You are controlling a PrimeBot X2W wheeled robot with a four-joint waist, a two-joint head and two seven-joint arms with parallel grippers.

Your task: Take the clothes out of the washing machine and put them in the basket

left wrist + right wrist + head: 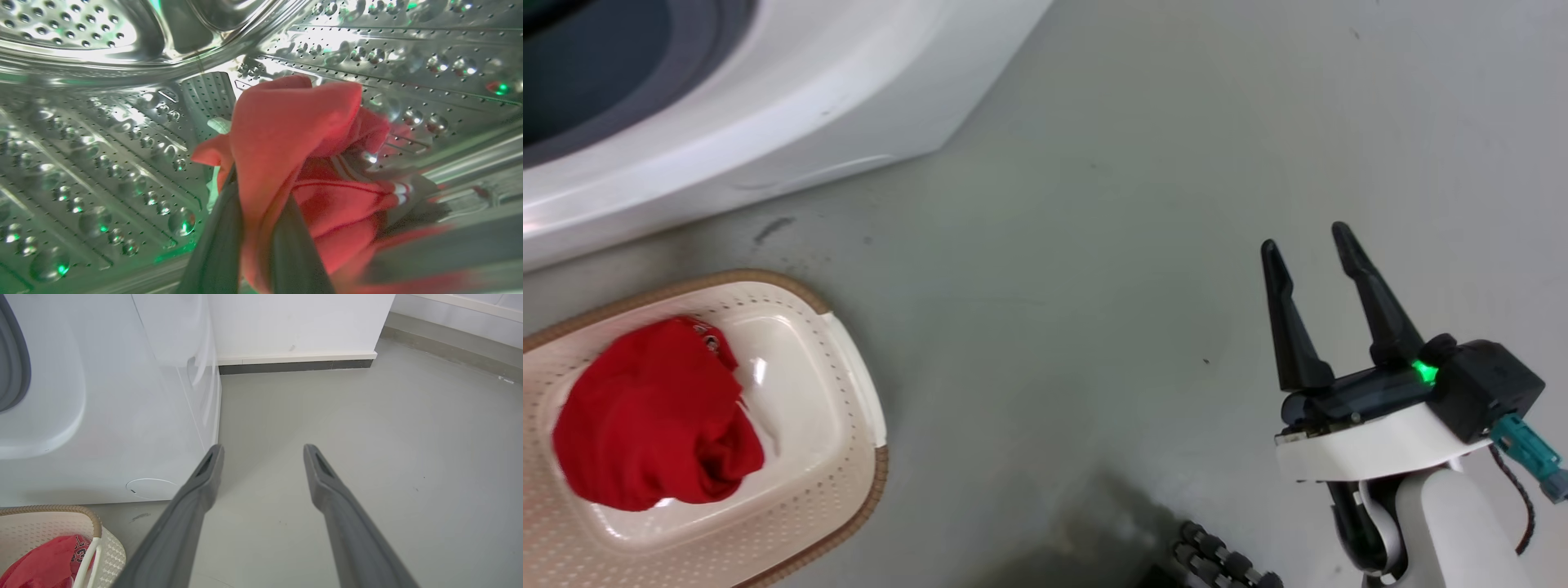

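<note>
Left gripper (pixel 261 188) I record as clamped on a red garment (pixel 294 122) with a white striped band, inside the steel drum (pixel 102 163) of the washing machine (pixel 809 106), which lies at 11 o'clock in my head view. Right gripper (pixel 1305 237), at 4 o'clock, stands with fingers parted and empty above the grey floor (pixel 1094 286). Basket (pixel 809 490), at 8 o'clock, sits near the machine's front and holds a second red garment (pixel 654 416), bunched.

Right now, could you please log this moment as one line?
left end effector: shut on red fabric garment in perforated steel drum | right end effector: open
</note>
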